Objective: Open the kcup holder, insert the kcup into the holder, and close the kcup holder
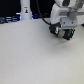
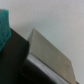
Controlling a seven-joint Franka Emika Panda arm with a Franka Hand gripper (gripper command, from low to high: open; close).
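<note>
In the exterior view my gripper (image 1: 65, 33) hangs low over the white table at the back right. A small green patch shows between its dark fingers; it is part of the gripper itself. A dark shape (image 1: 54, 28) sits close beside the gripper on the exterior view's left. The wrist view is very close and blurred. It shows a black boxy body with a grey slab-like face (image 2: 47, 55), my gripper's own finger with its pad, and a teal-green patch (image 2: 4, 25) at the frame's edge. The finger fills the lower part of that view.
A taller white bottle-shaped thing (image 1: 25, 11) stands at the back on the exterior view's left, against a dark backdrop. The pale table top (image 1: 35, 57) fills the exterior view's front and left.
</note>
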